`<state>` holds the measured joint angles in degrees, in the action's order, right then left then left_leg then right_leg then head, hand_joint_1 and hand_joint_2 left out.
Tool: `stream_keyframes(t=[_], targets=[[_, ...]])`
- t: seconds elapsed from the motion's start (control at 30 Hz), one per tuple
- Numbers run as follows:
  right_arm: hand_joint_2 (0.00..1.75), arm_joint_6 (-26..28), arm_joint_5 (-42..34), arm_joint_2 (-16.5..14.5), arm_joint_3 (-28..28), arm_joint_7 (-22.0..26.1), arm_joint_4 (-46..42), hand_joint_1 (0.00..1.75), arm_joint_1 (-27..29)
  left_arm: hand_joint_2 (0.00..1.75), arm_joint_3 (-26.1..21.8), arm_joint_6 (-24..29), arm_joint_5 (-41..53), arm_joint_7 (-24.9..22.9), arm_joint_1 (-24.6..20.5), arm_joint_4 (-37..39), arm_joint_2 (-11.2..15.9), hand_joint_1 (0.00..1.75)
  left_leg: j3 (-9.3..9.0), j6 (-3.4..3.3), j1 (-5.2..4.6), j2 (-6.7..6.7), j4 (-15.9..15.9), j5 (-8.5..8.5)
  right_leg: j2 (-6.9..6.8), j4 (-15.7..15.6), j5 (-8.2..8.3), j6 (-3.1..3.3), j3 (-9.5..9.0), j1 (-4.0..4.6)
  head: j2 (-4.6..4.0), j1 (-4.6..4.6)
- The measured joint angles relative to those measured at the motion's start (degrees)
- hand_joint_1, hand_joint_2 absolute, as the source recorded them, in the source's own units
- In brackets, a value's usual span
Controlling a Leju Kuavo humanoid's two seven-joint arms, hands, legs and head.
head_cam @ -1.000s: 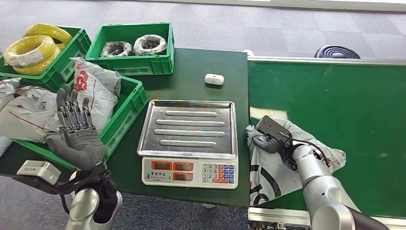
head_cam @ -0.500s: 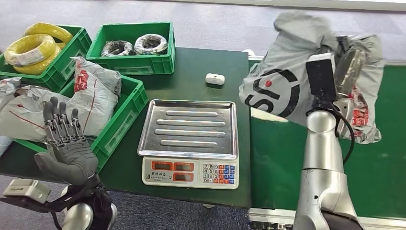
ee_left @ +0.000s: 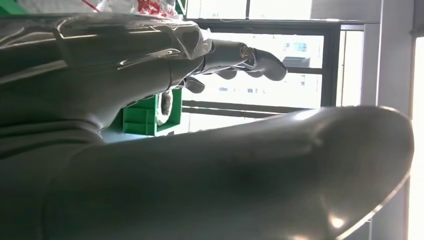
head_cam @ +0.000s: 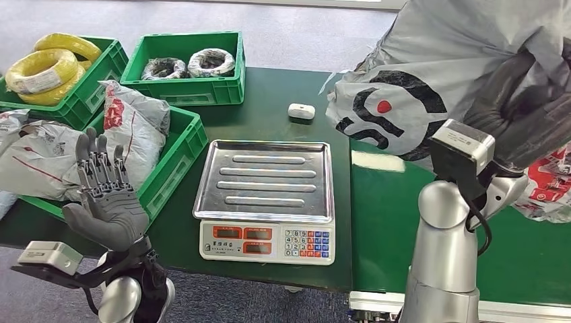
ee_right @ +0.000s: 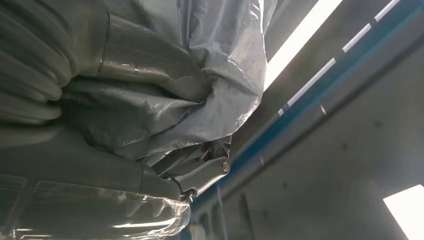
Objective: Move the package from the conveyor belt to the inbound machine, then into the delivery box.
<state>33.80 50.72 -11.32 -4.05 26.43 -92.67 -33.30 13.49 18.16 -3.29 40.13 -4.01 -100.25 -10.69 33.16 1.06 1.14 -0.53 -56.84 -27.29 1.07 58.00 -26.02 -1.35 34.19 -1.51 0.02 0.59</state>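
My right hand grips a grey plastic package with a black and red logo, lifted high above the green conveyor belt and close to the head camera. The right wrist view has the crumpled grey package clamped in my right hand. The inbound machine, a scale with a steel tray and keypad, stands on the dark table just left of the belt. My left hand is raised palm up with fingers spread, empty, beside the green delivery box. In the left wrist view my left hand holds nothing.
The delivery box holds several grey packages. Two more green crates at the back hold yellow cable coils and dark wire coils. A small white device lies on the table behind the scale.
My right arm has lifted the package off the belt and higher toward the camera. My left hand shifted slightly beside the box.
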Motion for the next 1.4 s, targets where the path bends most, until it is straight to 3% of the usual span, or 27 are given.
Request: stream_keyframes(t=[0.13, 0.27, 0.4, 0.87, 0.97, 1.13, 1.4], targets=[[1.75, -12.7, 3.1, -0.1, -10.2, -2.6, 5.5, 1.71, -3.6, 0.00, 1.0, -1.5, -1.1, 0.0, -3.1, 2.4, -0.2, 0.00, -0.07, 0.00, 0.01, 0.11, 0.0, 0.05, 0.07, 0.0, 0.03, 0.04, -0.02, 0.02, 0.00, 0.02], [1.75, -11.9, 6.2, -2.2, -17.7, -3.8, 18.6, 1.71, -9.2, 0.00, 2.2, -1.9, -1.3, 0.0, -5.1, 5.0, -0.7, 0.00, -0.09, -0.01, 0.03, 0.00, 0.0, 0.16, 0.01, 0.0, 0.05, 0.05, -0.04, 0.03, 0.00, 0.00], [1.75, -10.8, 6.3, -3.5, -20.3, -3.7, 26.5, 1.71, -12.0, 0.00, 2.8, -1.9, -1.4, 0.0, -5.5, 6.1, -0.9, 0.00, -0.03, -0.01, 0.02, -0.08, 0.0, 0.16, -0.06, 0.0, 0.04, 0.04, -0.03, 0.02, 0.00, 0.00], [1.75, -10.7, 6.4, -4.2, -21.9, -4.9, 33.7, 1.75, -14.3, 0.00, 3.1, -1.9, -1.4, 0.0, -5.8, 7.5, -0.9, 0.00, 0.04, -0.02, 0.02, -0.08, 0.0, 0.13, -0.05, 0.0, 0.04, 0.04, 0.03, 0.02, 0.00, 0.00], [1.75, -9.2, 7.1, -4.9, -21.0, -7.0, 39.8, 1.75, -17.0, 0.00, 3.3, -2.1, -1.4, 0.0, -5.8, 7.6, -1.0, 0.00, 0.03, -0.02, 0.02, -0.07, 0.0, 0.13, -0.05, 0.0, 0.05, 0.04, 0.02, 0.02, 0.00, 0.00], [1.75, -6.0, 7.0, -6.1, -18.5, -6.3, 51.6, 1.68, -20.8, 0.00, 3.8, -2.4, -1.3, 0.0, -5.8, 7.5, -1.1, 0.00, 0.03, -0.03, 0.01, -0.10, 0.0, 0.15, -0.07, 0.0, 0.05, 0.04, 0.01, 0.02, 0.00, -0.01], [1.75, -5.8, 5.9, -6.7, -15.7, -6.6, 59.3, 1.62, -21.6, 0.00, 4.0, -3.0, -1.5, 0.0, -6.0, 7.0, -0.8, 0.00, 0.04, -0.02, 0.02, -0.10, 0.0, 0.13, -0.06, 0.0, 0.04, 0.04, 0.04, 0.02, 0.00, 0.00]])
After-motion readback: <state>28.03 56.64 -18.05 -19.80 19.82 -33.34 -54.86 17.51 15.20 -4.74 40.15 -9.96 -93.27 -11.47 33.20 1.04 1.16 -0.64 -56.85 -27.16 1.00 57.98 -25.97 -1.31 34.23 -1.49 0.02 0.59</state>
